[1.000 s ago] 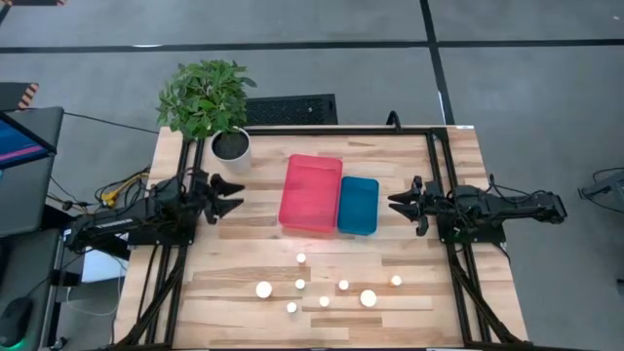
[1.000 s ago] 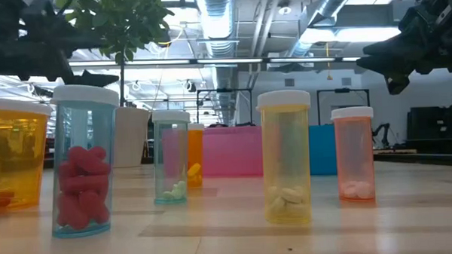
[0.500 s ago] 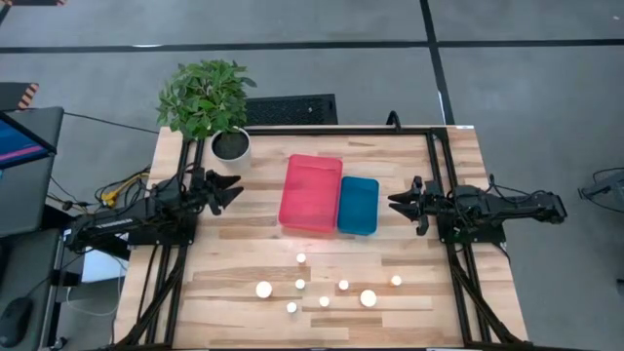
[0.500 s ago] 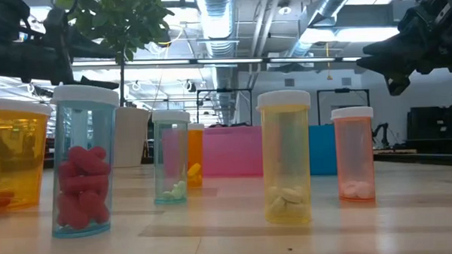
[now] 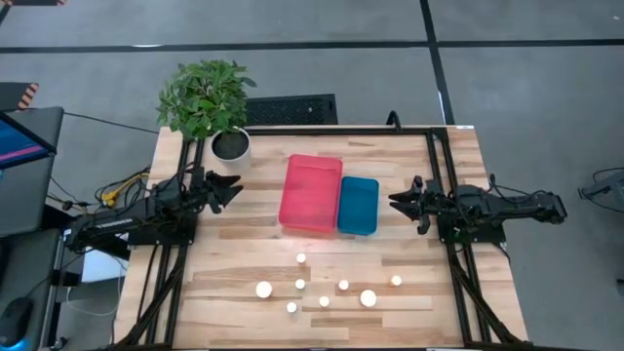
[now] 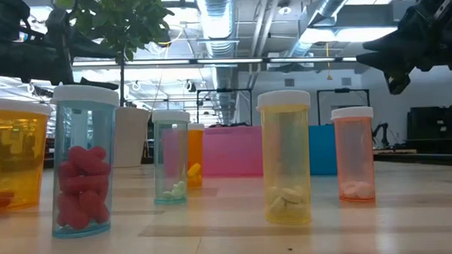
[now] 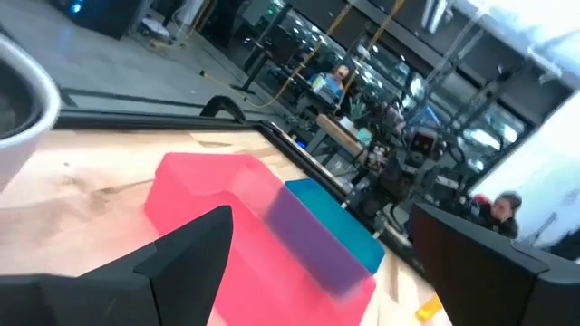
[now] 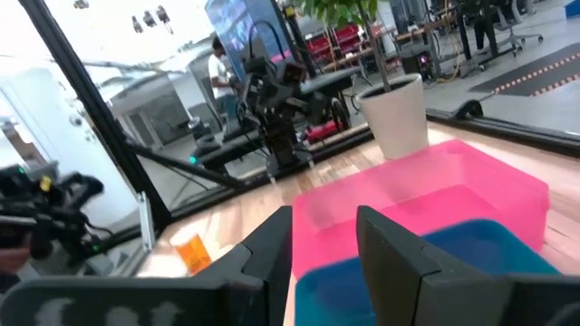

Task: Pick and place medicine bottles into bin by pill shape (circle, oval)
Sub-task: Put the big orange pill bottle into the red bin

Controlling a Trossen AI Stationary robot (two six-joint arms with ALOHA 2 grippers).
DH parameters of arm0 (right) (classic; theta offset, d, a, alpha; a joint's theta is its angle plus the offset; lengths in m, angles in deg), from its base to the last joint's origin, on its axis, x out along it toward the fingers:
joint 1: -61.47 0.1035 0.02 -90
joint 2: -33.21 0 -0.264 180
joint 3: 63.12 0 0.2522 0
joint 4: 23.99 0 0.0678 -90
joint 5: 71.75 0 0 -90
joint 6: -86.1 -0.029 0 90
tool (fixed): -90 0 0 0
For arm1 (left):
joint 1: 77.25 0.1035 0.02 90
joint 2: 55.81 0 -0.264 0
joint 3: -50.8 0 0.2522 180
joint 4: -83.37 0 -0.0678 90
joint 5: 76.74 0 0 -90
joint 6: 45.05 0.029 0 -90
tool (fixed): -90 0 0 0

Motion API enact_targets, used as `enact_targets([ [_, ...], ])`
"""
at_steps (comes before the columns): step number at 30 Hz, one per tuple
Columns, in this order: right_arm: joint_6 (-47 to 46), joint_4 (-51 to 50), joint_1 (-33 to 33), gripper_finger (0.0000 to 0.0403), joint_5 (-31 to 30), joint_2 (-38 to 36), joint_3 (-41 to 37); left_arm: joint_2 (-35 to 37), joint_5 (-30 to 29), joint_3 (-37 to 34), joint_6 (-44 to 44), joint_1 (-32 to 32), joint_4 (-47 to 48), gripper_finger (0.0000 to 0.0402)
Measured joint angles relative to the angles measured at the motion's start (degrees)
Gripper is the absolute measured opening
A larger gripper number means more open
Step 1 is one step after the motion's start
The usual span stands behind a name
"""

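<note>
Several small medicine bottles with white caps [image 5: 325,288] stand upright near the table's near edge. The low view shows them close up: an amber one [image 6: 8,157], a blue one with red pills [image 6: 84,166], a yellow one [image 6: 286,159] and a pink-orange one [image 6: 354,156]. A pink bin [image 5: 311,193] and a blue bin [image 5: 358,205] sit side by side at mid-table. My left gripper [image 5: 232,187] is open and empty above the table, left of the pink bin. My right gripper [image 5: 395,203] is open and empty, right of the blue bin.
A potted plant [image 5: 210,102] stands at the table's far left corner, just behind my left gripper. Dark frame rails [image 5: 444,185] run along the table's left and right sides. Bare wood [image 5: 312,244] lies between the bins and the bottles.
My left gripper has turned about its wrist. In the high view its two fingers, spread wide a second ago, still show apart. My right gripper and the bottles have kept still.
</note>
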Motion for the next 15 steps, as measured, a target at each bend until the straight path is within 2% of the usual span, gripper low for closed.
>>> enact_targets([
  [6, 0.0, 1.9, 0.0, 0.0137, 0.0, 0.0, 0.0, 0.0, -0.1, 0.0, -9.1, 0.0, 0.0, 0.0328],
  [11, 0.0, 2.0, 0.0, 0.0137, 0.0, 0.0, 0.0, 0.0, -1.7, 0.0, -10.2, 0.0, -0.5, 0.0328],
  [15, 0.1, 2.2, 0.0, 0.0137, 0.0, 0.0, 0.0, 0.0, -2.3, 0.0, -14.6, 0.0, -4.0, 0.0328],
])
